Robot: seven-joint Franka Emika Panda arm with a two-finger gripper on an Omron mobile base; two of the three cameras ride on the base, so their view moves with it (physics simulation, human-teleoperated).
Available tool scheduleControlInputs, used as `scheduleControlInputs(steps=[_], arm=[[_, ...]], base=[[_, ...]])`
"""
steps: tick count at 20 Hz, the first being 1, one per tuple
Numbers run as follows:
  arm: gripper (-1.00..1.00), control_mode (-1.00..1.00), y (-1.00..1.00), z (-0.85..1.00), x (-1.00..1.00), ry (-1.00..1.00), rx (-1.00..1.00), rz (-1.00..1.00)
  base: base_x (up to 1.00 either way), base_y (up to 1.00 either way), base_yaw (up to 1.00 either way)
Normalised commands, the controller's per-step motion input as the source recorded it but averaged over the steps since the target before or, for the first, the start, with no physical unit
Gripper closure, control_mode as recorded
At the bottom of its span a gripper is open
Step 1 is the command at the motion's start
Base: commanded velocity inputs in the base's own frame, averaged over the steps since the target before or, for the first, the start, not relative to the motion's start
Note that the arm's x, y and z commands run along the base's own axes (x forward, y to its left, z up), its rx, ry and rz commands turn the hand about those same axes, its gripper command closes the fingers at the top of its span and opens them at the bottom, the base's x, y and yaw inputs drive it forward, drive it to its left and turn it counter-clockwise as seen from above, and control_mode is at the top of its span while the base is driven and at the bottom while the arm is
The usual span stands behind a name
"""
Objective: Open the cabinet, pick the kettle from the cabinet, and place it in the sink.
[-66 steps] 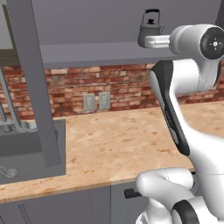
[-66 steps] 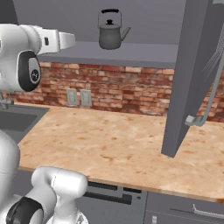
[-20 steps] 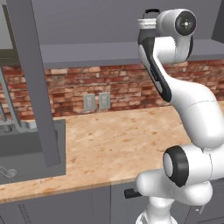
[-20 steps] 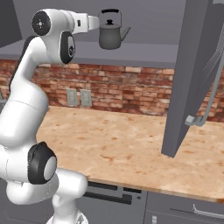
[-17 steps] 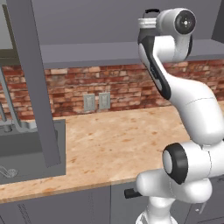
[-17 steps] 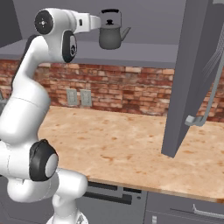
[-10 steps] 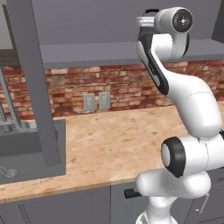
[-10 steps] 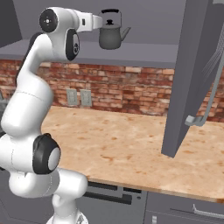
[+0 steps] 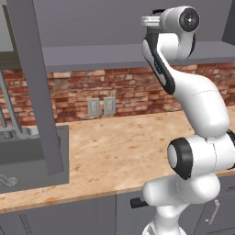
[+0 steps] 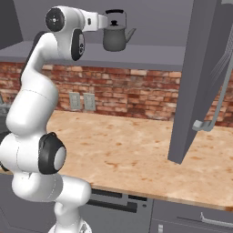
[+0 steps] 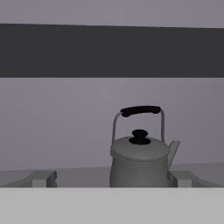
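The small grey kettle [image 10: 117, 40] with a black arched handle stands upright on the bottom shelf [image 10: 154, 57] of the cabinet, whose doors hang open: one [image 10: 202, 73] on the right, one [image 9: 34, 82] on the left. My gripper [image 10: 104, 22] is raised to shelf height just left of the kettle, open and holding nothing. In the hand view the kettle [image 11: 140, 162] stands straight ahead, right of centre, between and beyond the spread fingertips of the gripper [image 11: 113, 179]. The dark sink [image 9: 62, 151] with its faucet [image 9: 10, 120] lies low at the left.
A wood-pattern counter [image 9: 124, 147] runs under the cabinet, backed by a brick wall with two outlets [image 9: 102, 106]. The right door's long bar handle [image 10: 220, 95] juts out over the counter. Grey base cabinets [image 9: 69, 215] sit below the counter edge.
Over three seconds the arm swung up and in toward the shelf. In the last second the hand crept slightly closer to the kettle, jaws staying wide; the kettle has not moved.
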Motion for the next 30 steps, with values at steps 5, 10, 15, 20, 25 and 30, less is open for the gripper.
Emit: scheduleControlInputs(steps=[5, 10, 15, 20, 25, 30], arm=[[-1.0, -1.0, 0.0, 0.02, 0.15, 0.0, 0.0, 0.02], [-1.0, -1.0, 0.0, 0.0, 0.14, 0.0, 0.0, 0.0], [-1.0, -1.0, 0.0, 0.0, 0.14, 0.0, 0.0, 0.0], [-1.0, -1.0, 0.0, 0.0, 0.18, 0.01, 0.0, 0.0], [-1.0, -1.0, 0.0, 0.0, 0.23, 0.0, 0.0, 0.0], [-1.0, -1.0, 0.0, 0.0, 0.22, 0.0, 0.0, 0.0]], base=[[0.0, 0.0, 0.0], [0.0, 0.0, 0.0], [0.0, 0.0, 0.0], [0.0, 0.0, 0.0], [0.0, 0.0, 0.0], [0.0, 0.0, 0.0]])
